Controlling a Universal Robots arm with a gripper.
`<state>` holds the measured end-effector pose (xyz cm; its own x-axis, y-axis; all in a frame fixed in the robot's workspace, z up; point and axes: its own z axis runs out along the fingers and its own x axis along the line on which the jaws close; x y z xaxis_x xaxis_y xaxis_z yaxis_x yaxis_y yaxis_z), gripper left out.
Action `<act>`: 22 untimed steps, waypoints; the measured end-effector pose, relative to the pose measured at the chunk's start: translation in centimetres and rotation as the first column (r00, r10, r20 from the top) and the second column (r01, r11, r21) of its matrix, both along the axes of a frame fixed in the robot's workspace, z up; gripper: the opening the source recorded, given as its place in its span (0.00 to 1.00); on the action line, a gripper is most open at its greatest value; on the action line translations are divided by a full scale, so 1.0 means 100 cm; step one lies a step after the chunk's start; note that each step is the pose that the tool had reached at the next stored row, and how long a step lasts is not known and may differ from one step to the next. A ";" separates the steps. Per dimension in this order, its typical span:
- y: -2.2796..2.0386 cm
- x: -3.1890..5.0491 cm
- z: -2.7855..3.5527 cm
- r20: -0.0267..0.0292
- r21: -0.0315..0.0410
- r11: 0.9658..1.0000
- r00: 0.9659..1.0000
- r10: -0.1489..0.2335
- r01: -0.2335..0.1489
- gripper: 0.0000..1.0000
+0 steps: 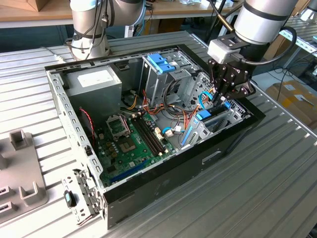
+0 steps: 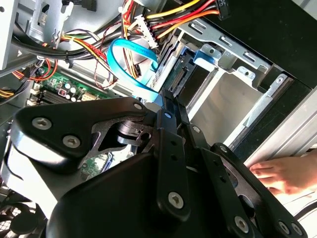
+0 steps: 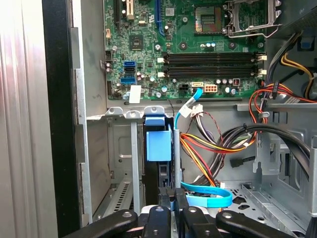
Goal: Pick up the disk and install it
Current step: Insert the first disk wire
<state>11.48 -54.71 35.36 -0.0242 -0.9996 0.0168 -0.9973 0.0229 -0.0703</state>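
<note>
Seating the disk (image 3: 158,144) in the bay (image 3: 121,163), we judge; gripper (image 3: 173,196) jaws pressed together, disk just ahead; straight, aligned push required.

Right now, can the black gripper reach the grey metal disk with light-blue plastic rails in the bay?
Likely yes: the gripper seems shut on the edge of the disk, and the flat blue cable curls beside it, not across.

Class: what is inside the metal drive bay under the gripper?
The disk stands on edge there, its light-blue end showing; the gripper covers its near end, and its label is hidden.
</note>
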 end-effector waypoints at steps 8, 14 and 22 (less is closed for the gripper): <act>0.0000 -0.0006 0.0000 0.006 0.001 1.000 1.000 0.000 0.000 0.16; 0.0000 -0.0019 -0.0001 0.030 0.004 1.000 1.000 0.000 0.000 0.16; -0.0014 -0.0109 -0.0005 0.070 0.007 1.000 0.998 0.002 -0.003 0.16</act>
<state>10.39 -54.85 35.31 -0.0227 -0.9997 0.0082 -0.9899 0.0214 -0.1401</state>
